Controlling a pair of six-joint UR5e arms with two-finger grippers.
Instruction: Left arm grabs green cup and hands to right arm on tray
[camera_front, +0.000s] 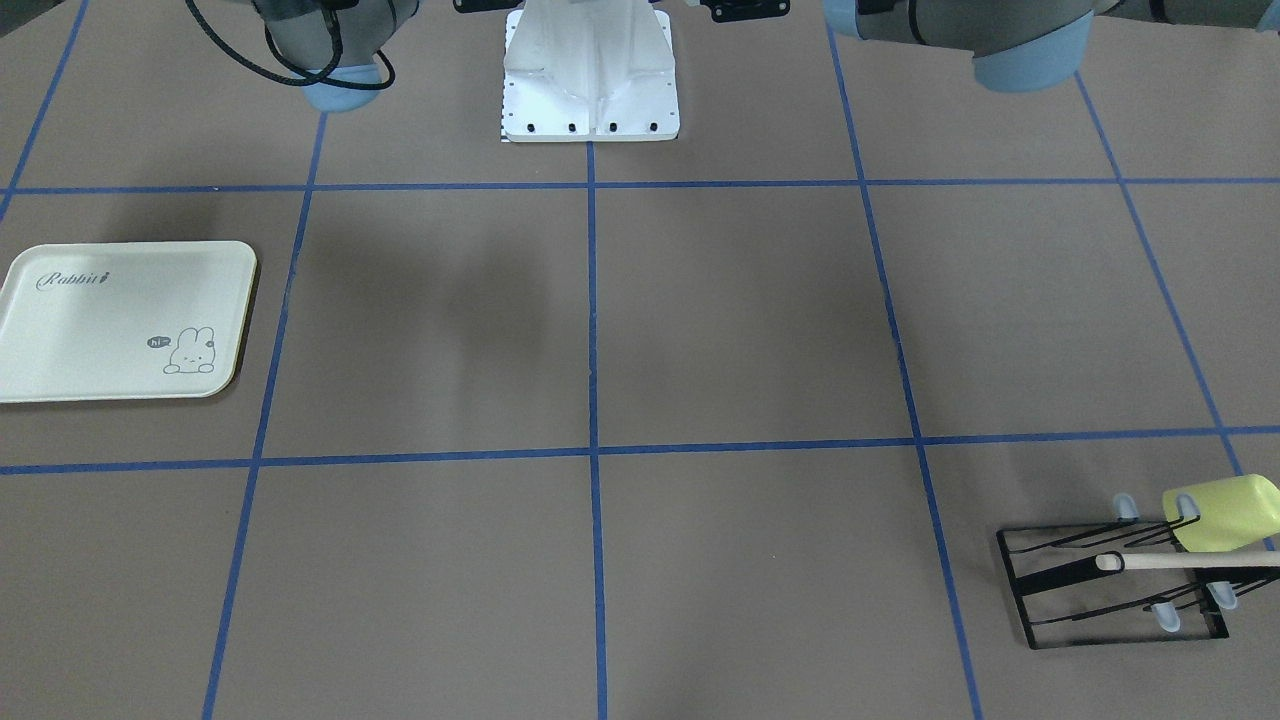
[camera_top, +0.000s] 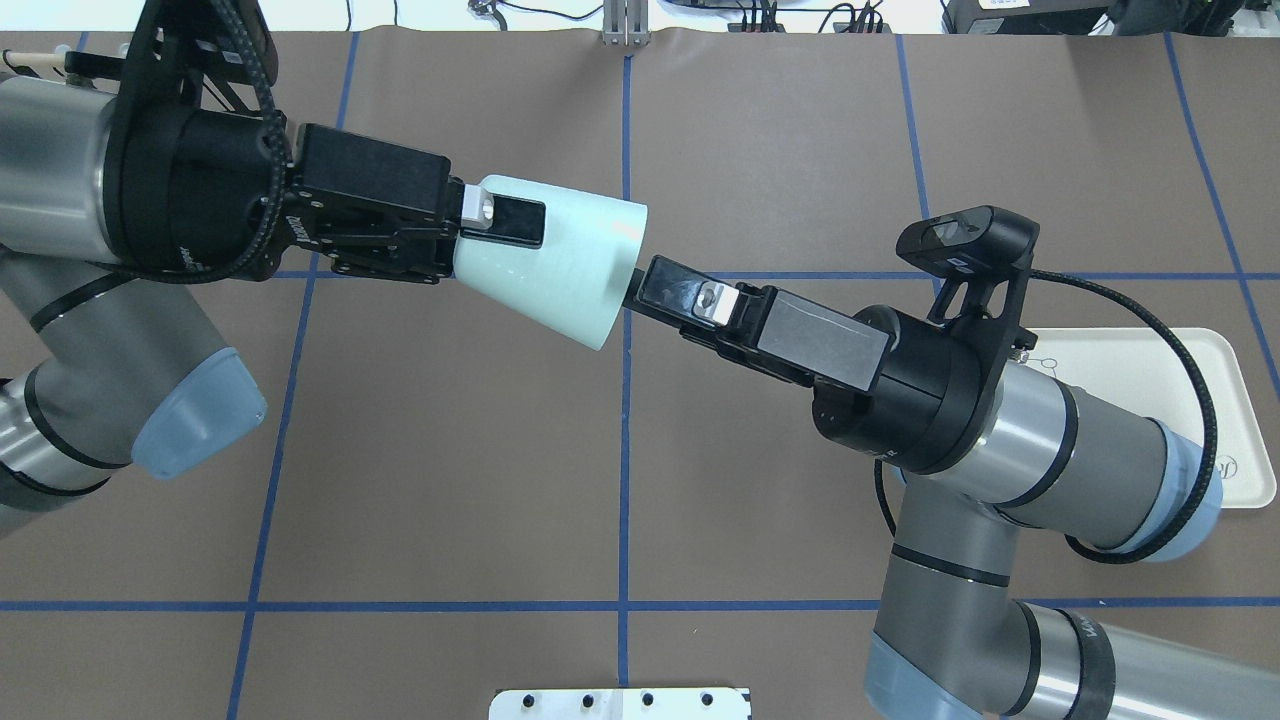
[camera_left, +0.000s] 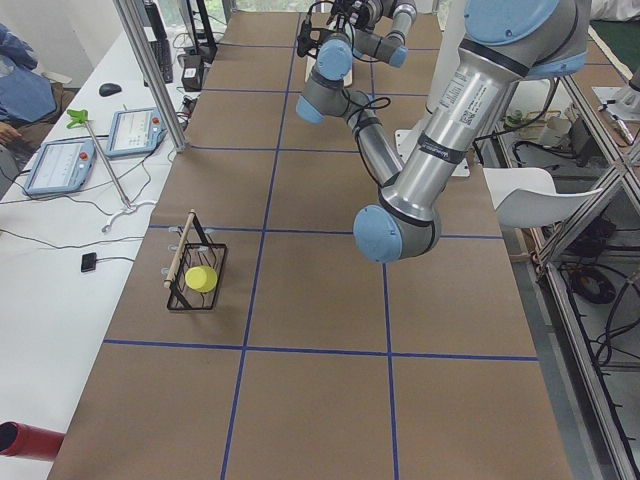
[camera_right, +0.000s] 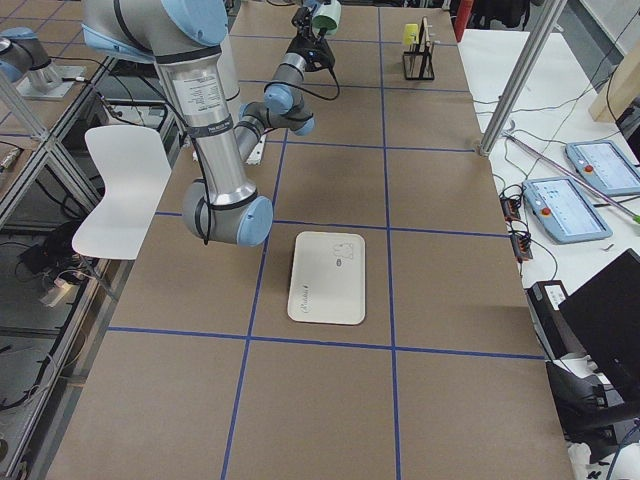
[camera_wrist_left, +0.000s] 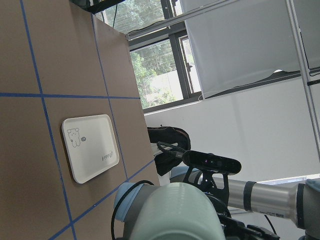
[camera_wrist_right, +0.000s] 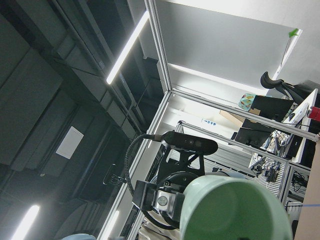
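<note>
The pale mint-green cup (camera_top: 555, 265) hangs on its side above the table's middle, narrow end to the left. My left gripper (camera_top: 510, 225) is shut on that narrow end. My right gripper (camera_top: 650, 285) reaches in from the right, and its upper finger (camera_top: 685, 297) meets the cup's wide rim; its lower finger is hidden, so I cannot tell whether it is shut. The cup (camera_wrist_left: 175, 215) fills the bottom of the left wrist view and also shows as the cup (camera_wrist_right: 235, 210) in the right wrist view. The cream Rabbit tray (camera_front: 120, 248) lies flat and bare on the robot's right; the tray (camera_top: 1130, 370) is partly under the right arm.
A black wire rack (camera_front: 1110, 580) stands near the far corner on the robot's left, holding a yellow-green cup (camera_front: 1225, 512) and a wooden rod (camera_front: 1180, 561). The robot's white base plate (camera_front: 590, 100) sits at the near edge. Blue tape lines grid the brown table.
</note>
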